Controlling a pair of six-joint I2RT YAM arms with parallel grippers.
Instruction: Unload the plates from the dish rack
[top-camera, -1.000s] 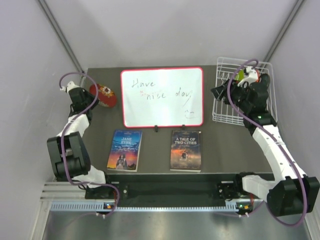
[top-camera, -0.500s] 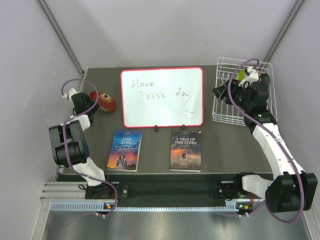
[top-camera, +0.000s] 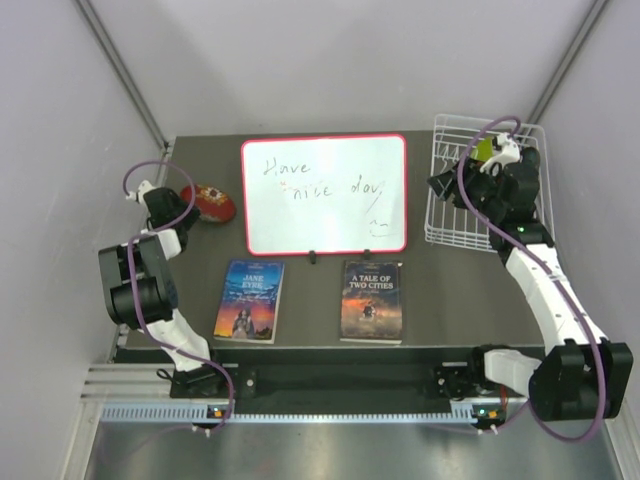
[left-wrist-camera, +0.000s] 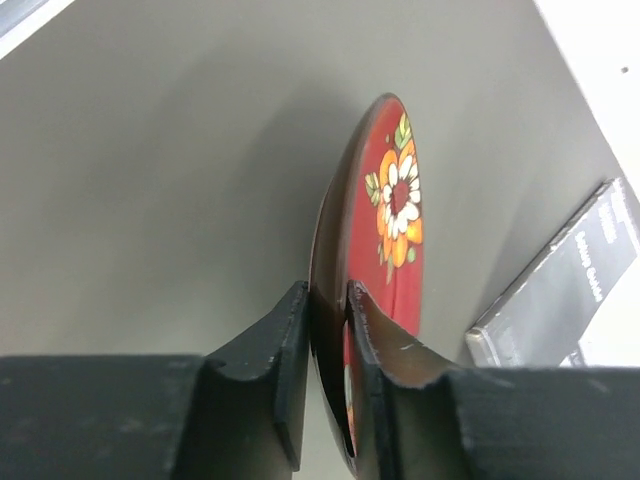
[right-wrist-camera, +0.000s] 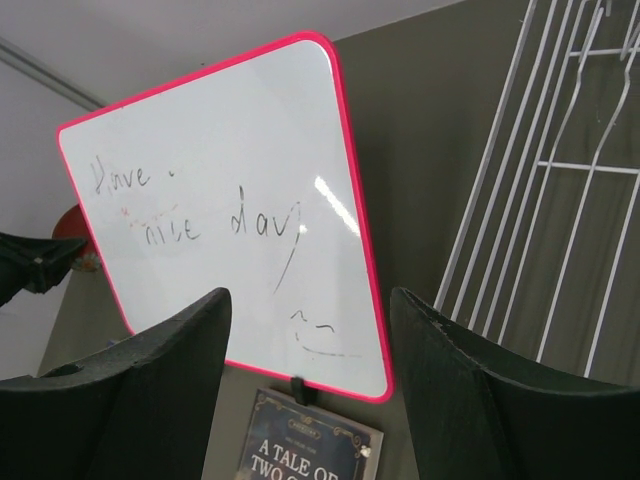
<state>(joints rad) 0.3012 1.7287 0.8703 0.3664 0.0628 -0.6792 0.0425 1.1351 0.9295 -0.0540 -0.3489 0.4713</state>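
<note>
Red lacquer with gold and orange flowers was what my left pincer (left-wrist-camera: 325, 297) held: both fingers were closed on the rim of the red plate (left-wrist-camera: 397, 215), which stood on edge rather than flat. Just beyond it lay the dark table (top-camera: 450, 290), carrying the plate's shadow. I could not tell whether the lower rim was touching it. Seen from above, the plate sat at the far left of the table, just left of the whiteboard (top-camera: 325, 195) and well apart from the dish rack (top-camera: 447, 236) at the far right.

I judged the step in hand to be setting this plate down. To do it well I would lower until the rim met the table, then tip the plate over onto its base. Only then would I part the fingers, so it neither dropped nor rolled toward the whiteboard's frame.

My right pincer (right-wrist-camera: 308, 300) hung with its fingers wide apart and nothing between them, over the rack's near-left side. A lime green plate (top-camera: 483, 150) showed among the wires behind it; my arm hid whatever else stood there. Two books (top-camera: 249, 300) lay near, clear of both arms.
</note>
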